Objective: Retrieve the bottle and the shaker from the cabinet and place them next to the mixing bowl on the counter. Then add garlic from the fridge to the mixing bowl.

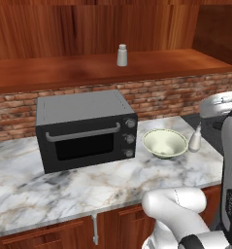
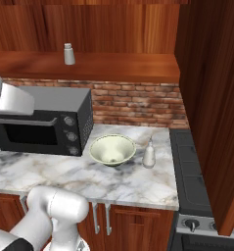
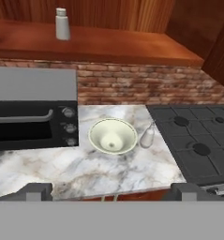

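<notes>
Two small dark finger tips of the gripper (image 3: 111, 192) rise at the bottom corners of the hand view, set wide apart at full spread, with nothing between them and nothing held. Beyond the tips lies the white and grey veined marble counter (image 3: 85, 173), seen from above and in front. On that counter stands the pale green round mixing bowl (image 3: 113, 136), upright and apparently empty. Just beside the bowl, on the side toward the stove, stands the small clear rounded bottle with a narrow neck (image 3: 147, 136); it is close to the bowl rim, but contact cannot be confirmed. On the other side of the bowl sits the black box-shaped toaster oven with a grey top, a bar handle and three round knobs (image 3: 29, 112). The black gas stove top with round burners (image 3: 197, 136) adjoins the counter past the bottle. A red brick backsplash (image 3: 146, 86) runs behind the counter. Above it, a brown wooden shelf (image 3: 108, 47) carries the small grey cylindrical shaker with a lighter cap (image 3: 62, 24), upright and well apart from the bowl. Both base views show the same layout: bowl (image 1: 164, 143) (image 2: 112, 149), bottle (image 1: 195, 140) (image 2: 149, 154), shaker (image 1: 122, 55) (image 2: 69, 54).
</notes>
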Tool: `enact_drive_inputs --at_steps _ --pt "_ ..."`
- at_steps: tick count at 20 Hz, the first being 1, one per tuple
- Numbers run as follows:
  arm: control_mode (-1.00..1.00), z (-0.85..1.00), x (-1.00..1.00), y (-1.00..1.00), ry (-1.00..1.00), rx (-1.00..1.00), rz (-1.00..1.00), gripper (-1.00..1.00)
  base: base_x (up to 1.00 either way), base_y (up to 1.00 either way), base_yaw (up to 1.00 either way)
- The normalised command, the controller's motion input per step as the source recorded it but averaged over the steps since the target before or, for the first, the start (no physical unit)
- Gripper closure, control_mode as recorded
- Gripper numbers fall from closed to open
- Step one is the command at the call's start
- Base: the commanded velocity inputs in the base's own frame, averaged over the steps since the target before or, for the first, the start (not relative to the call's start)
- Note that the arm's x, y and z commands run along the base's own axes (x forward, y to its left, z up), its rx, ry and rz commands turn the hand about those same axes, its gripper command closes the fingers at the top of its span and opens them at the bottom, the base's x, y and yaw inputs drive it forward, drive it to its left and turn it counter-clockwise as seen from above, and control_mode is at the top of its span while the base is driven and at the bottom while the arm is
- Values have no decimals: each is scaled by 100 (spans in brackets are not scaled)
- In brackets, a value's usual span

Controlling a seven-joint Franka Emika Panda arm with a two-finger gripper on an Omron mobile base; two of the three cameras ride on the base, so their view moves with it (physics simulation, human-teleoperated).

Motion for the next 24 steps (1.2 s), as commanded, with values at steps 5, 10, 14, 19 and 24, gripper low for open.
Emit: enact_drive_inputs --at_steps 5,10,14,19,24 --pt "-100 15 -2 33 -11 14 0 -100 0 0 0" --pt "-100 4 0 27 -14 11 0 -100 0 0 0" --pt "-100 0 17 20 -8 5 0 -100 0 0 0" --pt "-100 3 51 3 -2 0 1 -100 0 0 0" --pt "-100 -1 77 1 -1 0 15 -100 0 0 0"
